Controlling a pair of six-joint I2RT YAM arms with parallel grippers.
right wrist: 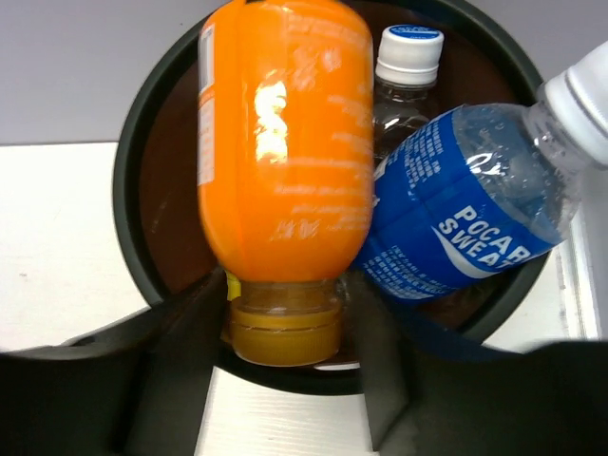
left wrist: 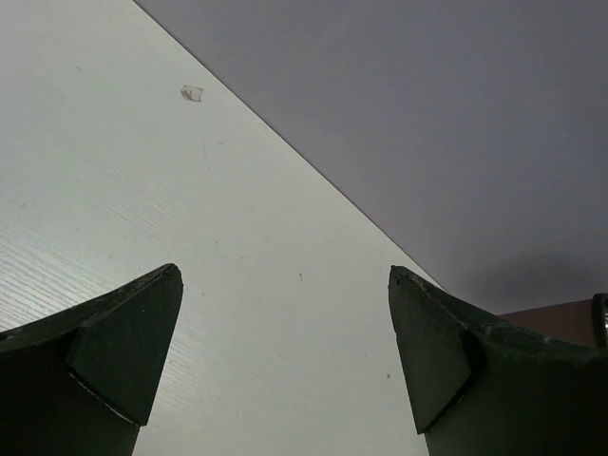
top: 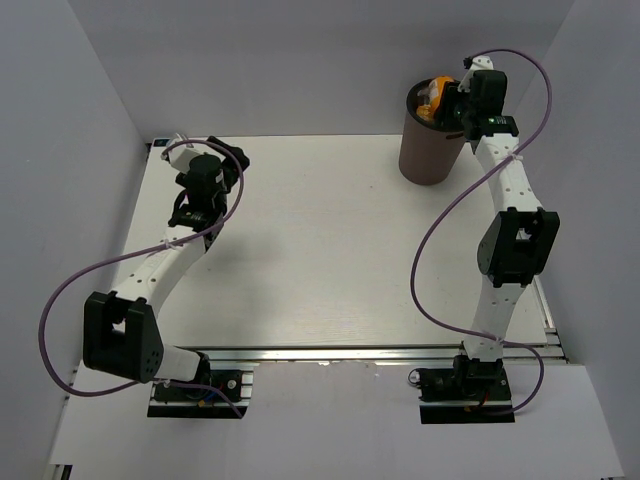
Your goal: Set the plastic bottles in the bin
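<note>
The brown bin (top: 428, 152) stands at the back right of the table. My right gripper (top: 452, 100) is over its mouth, letting go of the neck of the short orange bottle (top: 432, 98). In the right wrist view the orange bottle (right wrist: 285, 142) hangs base first over the bin's black rim (right wrist: 142, 142), with my gripper (right wrist: 285, 332) at its cap. The blue-labelled bottle (right wrist: 456, 218) and the clear bottle (right wrist: 404, 85) lie inside the bin. My left gripper (top: 225, 158) is open and empty at the back left; it also shows in the left wrist view (left wrist: 285, 351).
White walls close in the table at the back and sides. A tiny clear scrap (left wrist: 192, 92) lies near the back wall. The bin's side (left wrist: 551, 313) shows at the right edge of the left wrist view.
</note>
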